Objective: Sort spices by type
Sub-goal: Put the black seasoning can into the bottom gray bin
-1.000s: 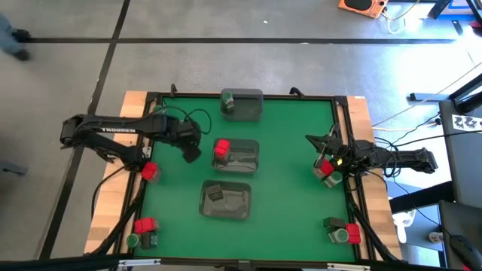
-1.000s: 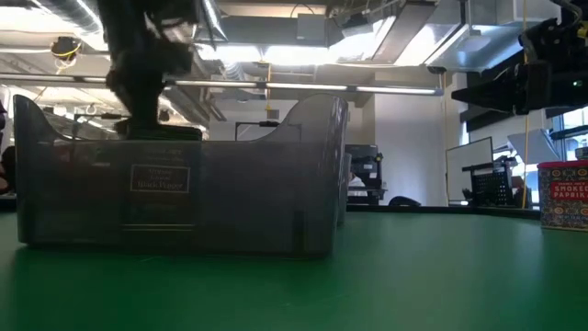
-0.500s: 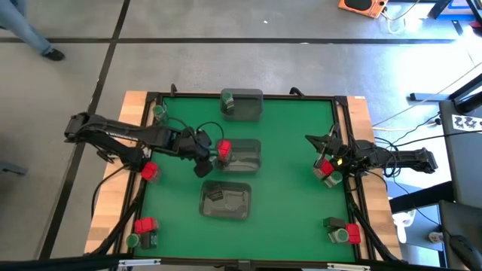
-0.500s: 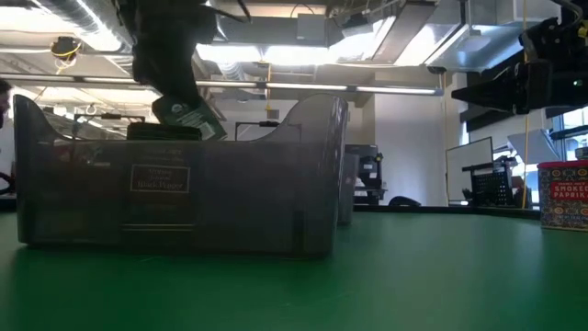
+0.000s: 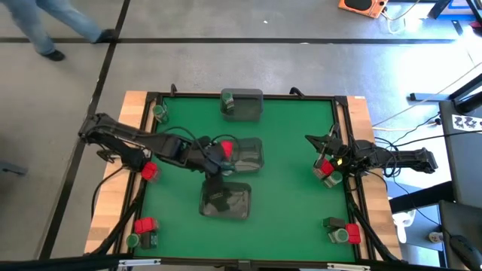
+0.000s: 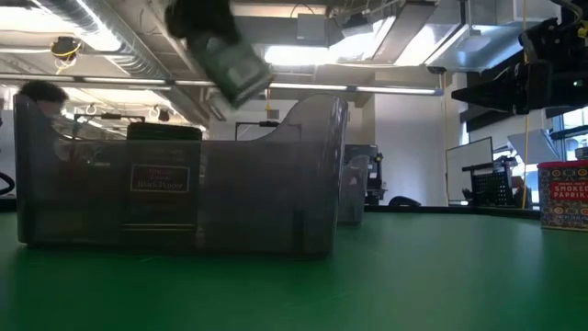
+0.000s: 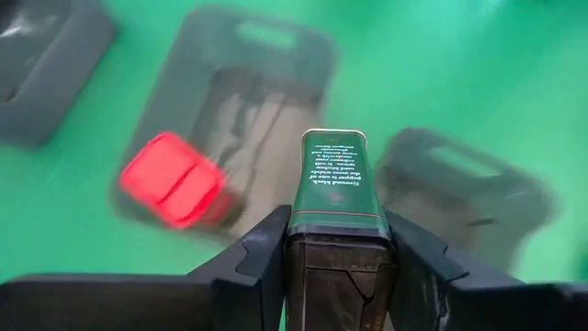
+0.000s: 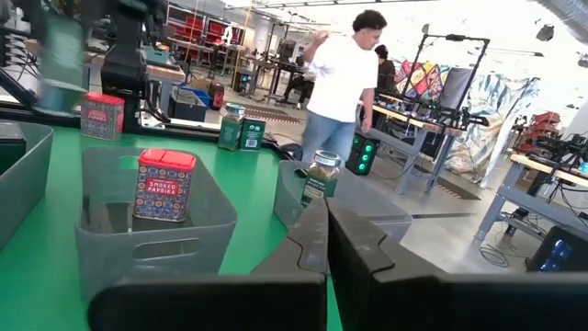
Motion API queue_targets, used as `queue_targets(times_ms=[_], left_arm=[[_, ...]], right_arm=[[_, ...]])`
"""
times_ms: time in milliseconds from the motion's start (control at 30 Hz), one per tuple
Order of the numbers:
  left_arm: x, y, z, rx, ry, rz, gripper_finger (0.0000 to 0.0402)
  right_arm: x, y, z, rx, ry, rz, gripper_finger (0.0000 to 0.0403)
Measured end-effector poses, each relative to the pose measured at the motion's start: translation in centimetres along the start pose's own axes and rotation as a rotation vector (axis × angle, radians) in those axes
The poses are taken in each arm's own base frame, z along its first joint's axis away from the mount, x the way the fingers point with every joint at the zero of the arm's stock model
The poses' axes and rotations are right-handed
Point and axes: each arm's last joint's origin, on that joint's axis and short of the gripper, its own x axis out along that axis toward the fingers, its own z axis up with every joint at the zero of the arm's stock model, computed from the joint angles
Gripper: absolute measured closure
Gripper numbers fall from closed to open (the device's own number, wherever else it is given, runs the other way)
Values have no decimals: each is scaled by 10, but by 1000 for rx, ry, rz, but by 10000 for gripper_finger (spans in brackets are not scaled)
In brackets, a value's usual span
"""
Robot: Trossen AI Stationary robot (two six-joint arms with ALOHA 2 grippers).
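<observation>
Item in transit: one dark tin [image 7: 332,188] with a green printed label, a spice of the dark kind, being pinched between the fingers of the left gripper [image 7: 335,241], which is hanging at the centre of the high view over the gap between the middle tray [image 5: 252,150] and the lower tray [image 5: 239,205]. The lower tray is already holding dark blocks [image 5: 217,198], so it is judged the likely destination; the middle tray is holding a red box [image 5: 224,147] at its left end. Risk one: the tin is showing tilted in the upper left of the low view, so if the fingers are spreading while it is leaning it may be tumbling onto the green worktop [image 5: 290,181] or striking a tray rim. Risk two: the fingers are hovering near the boundary of two trays, so an early release may be putting a dark tin in with the red kind. Risk three: the grip is taking only the tin's near end, so a quick swing may be working it loose. The right gripper [image 5: 328,162] is waiting at the right edge of the high view, fingers pressed together, beside a red box [image 5: 324,167]. Other spices are sitting at the corners, including a green-lidded jar [image 5: 132,241] at lower left.
</observation>
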Motion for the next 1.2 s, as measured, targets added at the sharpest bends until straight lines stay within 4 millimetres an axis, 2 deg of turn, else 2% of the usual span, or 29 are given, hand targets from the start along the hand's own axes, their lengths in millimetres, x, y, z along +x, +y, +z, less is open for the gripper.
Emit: queue_targets(times_ms=[100, 200, 467, 633, 800, 967, 1200], left_arm=[[-3, -21, 11, 27, -50, -54, 268], [4, -43, 7, 86, -19, -74, 268], [23, -82, -32, 91, 184, -22, 268], [30, -100, -51, 104, 223, -21, 267], [51, -107, -64, 142, 279, 31, 267], [68, -103, -77, 220, 384, 134, 267], [83, -94, -77, 257, 441, 189, 267]], right_arm=[[0, 0, 0, 15, 0, 1, 397], [0, 0, 0, 24, 0, 0, 397], [0, 0, 0, 26, 0, 0, 397], [0, 0, 0, 27, 0, 0, 397], [0, 0, 0, 26, 0, 0, 397], [0, 0, 0, 26, 0, 1, 397], [0, 0, 0, 24, 5, 3, 397]])
